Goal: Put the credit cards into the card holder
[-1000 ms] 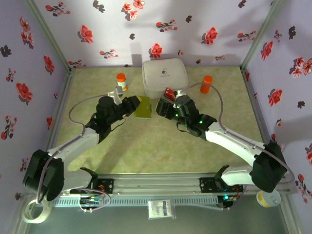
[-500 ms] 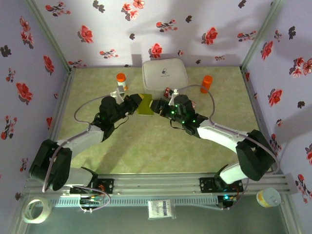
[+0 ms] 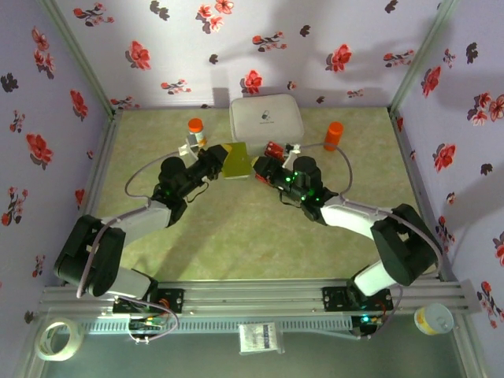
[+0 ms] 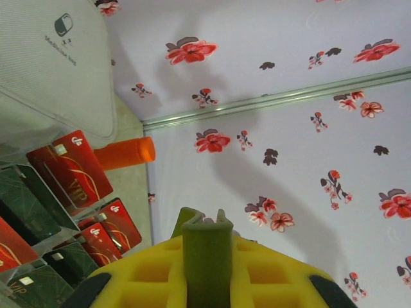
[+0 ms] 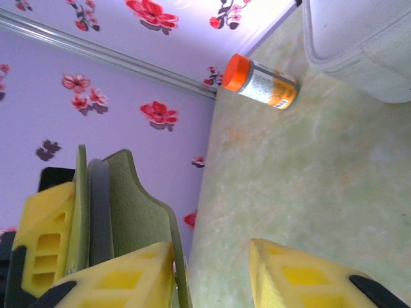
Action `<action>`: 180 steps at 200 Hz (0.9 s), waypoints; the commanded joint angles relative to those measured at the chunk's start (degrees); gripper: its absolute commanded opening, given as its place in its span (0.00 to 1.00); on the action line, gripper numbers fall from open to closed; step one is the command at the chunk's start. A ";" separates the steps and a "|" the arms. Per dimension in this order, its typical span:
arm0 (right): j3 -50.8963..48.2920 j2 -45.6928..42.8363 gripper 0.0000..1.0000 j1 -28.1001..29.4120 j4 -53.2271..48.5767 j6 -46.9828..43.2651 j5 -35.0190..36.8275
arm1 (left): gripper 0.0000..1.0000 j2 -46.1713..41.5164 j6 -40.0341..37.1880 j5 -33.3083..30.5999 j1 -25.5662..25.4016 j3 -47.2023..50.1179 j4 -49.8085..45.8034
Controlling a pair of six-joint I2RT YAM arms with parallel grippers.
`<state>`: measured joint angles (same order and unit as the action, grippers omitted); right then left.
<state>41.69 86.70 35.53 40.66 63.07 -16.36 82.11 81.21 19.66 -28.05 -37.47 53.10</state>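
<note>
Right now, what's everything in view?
box: one, white, back centre of the table.
left bottle: one, orange cap, pale label, left of the box.
right bottle: one, orange, right of the box.
tray: one, clear, by the box's front right corner.
cards: several, red and dark, standing in the tray.
card holder: one, olive green, in front of the box.
tape roll: one, pale, beyond the near left corner.
tub: one, pale yellow, beyond the near right corner.
left pincer: one, yellow, shut on the card holder.
right pincer: one, yellow, open at the card holder's right edge.
</note>
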 commanded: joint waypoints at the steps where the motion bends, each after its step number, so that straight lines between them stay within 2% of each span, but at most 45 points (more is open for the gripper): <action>1: -1.28 2.60 0.36 -0.96 10.58 5.59 -3.85 | 0.00 0.54 1.80 1.87 0.46 -2.10 5.42; 55: -1.26 6.76 0.34 -1.26 20.67 11.92 -8.00 | 0.00 1.21 3.78 2.15 0.34 -2.19 9.18; 131: 2.51 12.17 0.37 -1.25 34.63 21.57 -16.26 | 0.00 2.35 3.84 2.51 -0.25 -2.63 10.46; 156: 3.22 12.84 0.29 -1.25 36.22 22.83 -17.64 | 0.00 2.88 3.71 2.49 -0.50 -2.44 10.67; 180: 3.48 13.01 0.13 -1.30 37.43 23.65 -18.61 | 0.00 3.22 3.35 2.50 -0.60 -2.24 10.48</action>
<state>43.05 99.04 33.93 72.60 84.68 -30.92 84.49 84.40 20.60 -27.97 -38.00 60.51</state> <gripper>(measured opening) 0.196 0.136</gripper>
